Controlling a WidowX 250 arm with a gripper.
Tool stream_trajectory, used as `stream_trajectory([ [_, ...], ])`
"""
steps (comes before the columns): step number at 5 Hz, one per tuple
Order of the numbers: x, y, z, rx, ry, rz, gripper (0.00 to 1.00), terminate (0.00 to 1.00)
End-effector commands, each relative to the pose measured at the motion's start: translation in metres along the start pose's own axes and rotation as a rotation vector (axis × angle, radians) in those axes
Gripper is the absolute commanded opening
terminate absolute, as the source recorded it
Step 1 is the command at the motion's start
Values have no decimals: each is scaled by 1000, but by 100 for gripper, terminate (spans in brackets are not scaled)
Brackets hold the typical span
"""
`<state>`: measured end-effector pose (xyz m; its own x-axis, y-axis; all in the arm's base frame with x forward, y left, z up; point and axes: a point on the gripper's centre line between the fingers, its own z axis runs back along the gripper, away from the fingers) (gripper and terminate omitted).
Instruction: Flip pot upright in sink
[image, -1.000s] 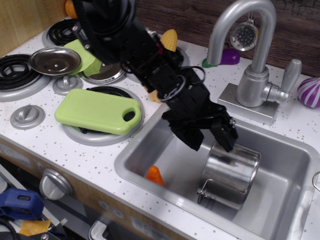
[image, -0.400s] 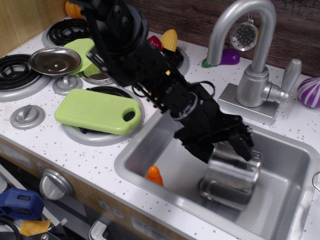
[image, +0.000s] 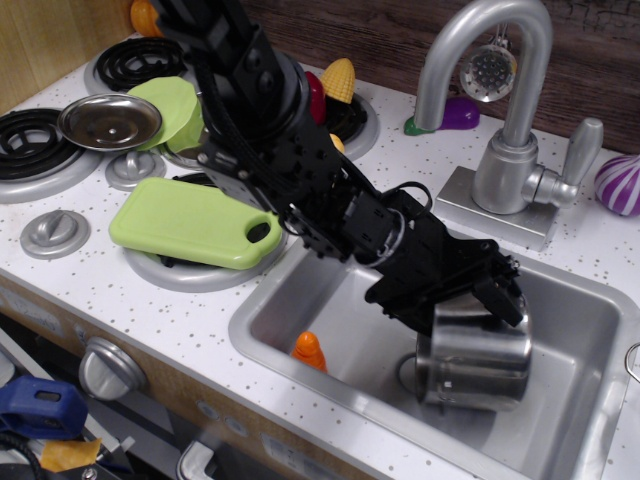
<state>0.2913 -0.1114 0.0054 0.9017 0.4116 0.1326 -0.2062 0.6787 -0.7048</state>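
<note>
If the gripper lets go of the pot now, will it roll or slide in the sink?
The pot is still on its side in the sink, so it could roll on its curved wall. Its polished steel on the smooth basin could let it slide. The gripper sits at its rim, so letting go may tip it.

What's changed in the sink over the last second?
The gripper dropped from above the pot onto its top rim and seems to have gripped it. The pot turned, still on its side, and shifted slightly right. The orange toy, green cutting board and faucet stayed put.
</note>
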Motion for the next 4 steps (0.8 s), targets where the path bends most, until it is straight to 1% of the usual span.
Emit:
stream_trajectory([
  [1, 3, -9, 1, -66, -25, 1, 0, 0],
  [2, 6, -12, 7, -95, 3, 31, 0, 0],
  [3, 8, -15, 8, -55, 3, 32, 0, 0],
  [4, 9, -22, 10, 89, 18, 11, 0, 0],
])
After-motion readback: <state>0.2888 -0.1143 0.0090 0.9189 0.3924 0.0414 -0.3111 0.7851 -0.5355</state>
